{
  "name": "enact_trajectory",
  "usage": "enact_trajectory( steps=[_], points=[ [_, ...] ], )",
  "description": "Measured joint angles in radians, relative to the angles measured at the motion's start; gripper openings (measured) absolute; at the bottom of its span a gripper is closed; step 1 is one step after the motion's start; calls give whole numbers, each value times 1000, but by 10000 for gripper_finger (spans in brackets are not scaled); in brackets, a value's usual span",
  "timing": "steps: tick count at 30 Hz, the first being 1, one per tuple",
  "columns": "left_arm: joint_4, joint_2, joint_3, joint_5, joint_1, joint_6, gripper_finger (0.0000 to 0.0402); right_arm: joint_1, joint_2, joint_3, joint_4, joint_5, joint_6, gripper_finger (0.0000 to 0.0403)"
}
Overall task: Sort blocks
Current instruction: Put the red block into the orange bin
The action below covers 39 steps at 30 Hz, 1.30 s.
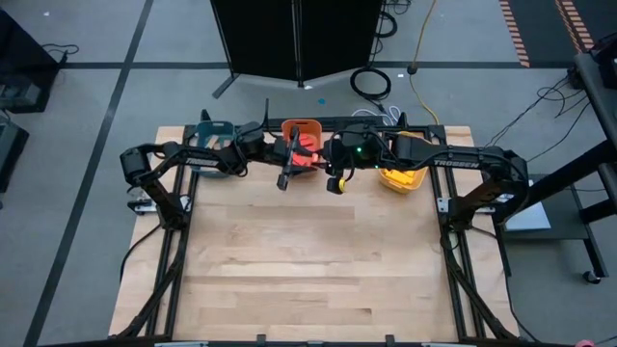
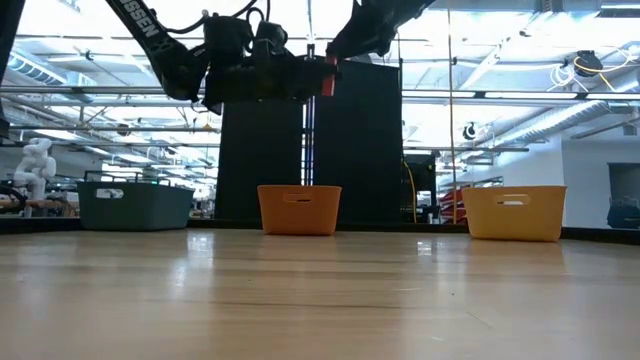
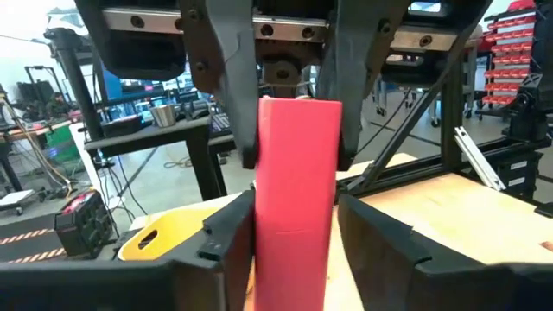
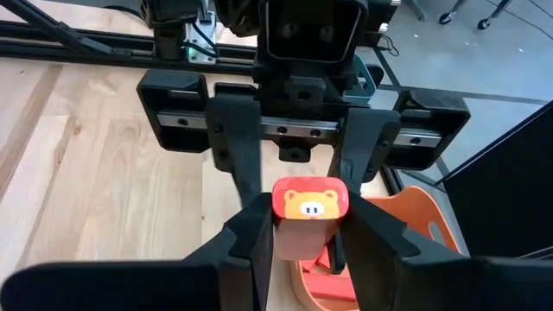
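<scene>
Your two arms meet over the far edge of the worktop (image 1: 308, 260), at about 12 o'clock from its centre, and one red block (image 3: 294, 199) sits between them. Only the right gripper is pinching it — the left gripper (image 1: 286, 179) is still closing on it from the other end. In the right wrist view you see the block's (image 4: 309, 206) end face, printed with a small orange bear face, held between that arm's own fingers with the left arm's fingers closing on it from beyond.

The block hangs in the air above the orange bin (image 1: 302, 130), well clear of the wood, as the low view shows: the block (image 2: 326, 78) is high up, the orange bin (image 2: 299, 209) far beneath it.

Look at the three bins along the far edge. The teal bin (image 1: 214, 130) stands at 11 o'clock; its contents are hidden. The orange bin at 12 o'clock holds red pieces (image 1: 307, 145) — the right wrist view shows red pieces (image 4: 339, 263) lying in its bottom. The yellow bin (image 1: 401, 179) stands at 1 o'clock under the right arm; yellow pieces lie inside.
</scene>
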Motion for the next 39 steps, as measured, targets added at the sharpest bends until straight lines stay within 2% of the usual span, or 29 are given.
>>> enact_trajectory(
  steps=[8, 12, 15, 21, 24, 27, 31, 34, 39],
  points=[
    [0, 0, 0, -14, 1, 2, 108, -1, 0, 0, 2, 8, 41, 122],
    [3, 0, 1, -38, 2, 0, 103, -4, -6, 0, -2, 99, 95, 148],
    [6, 0, 2, -53, 4, -2, 101, -9, -20, -1, -9, 115, 75, 173],
    [-48, 0, 2, -223, 16, -6, 100, -29, -47, -1, -39, 144, 64, 215],
    [-189, -6, 29, -364, 37, -14, 100, -49, -59, 0, -115, 144, 70, 228],
    [-452, -10, 104, -542, 67, -96, 100, -67, -62, 0, -184, 161, 107, 232],
    [-816, -1, 214, -680, 93, -164, 99, -86, -61, 0, -260, 163, 147, 231],
    [-870, 20, 223, -751, 91, -184, 107, -89, -62, 0, -263, 160, 164, 228],
    [-840, 53, 232, -759, 89, -170, 145, -90, -61, -1, -261, 159, 185, 227]
  ],
)
